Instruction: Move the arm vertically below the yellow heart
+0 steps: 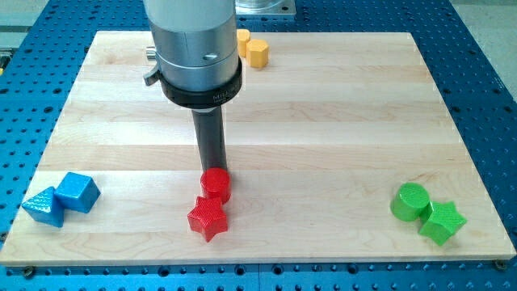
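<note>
Two yellow blocks sit at the board's top, right of the arm's body. One [257, 52] looks like a hexagon; the other [241, 39] is half hidden behind the arm, so its shape is unclear. I cannot tell which is the yellow heart. My tip [214, 167] is at the board's lower middle, far below the yellow blocks. It ends right at the top edge of a red cylinder [216, 185]. A red star [208, 217] lies just below the cylinder, touching it.
A blue cube [77, 191] and a blue triangular block [44, 206] sit at the lower left. A green cylinder [410, 200] and a green star [441, 222] sit at the lower right. The wooden board [339, 121] lies on a blue perforated table.
</note>
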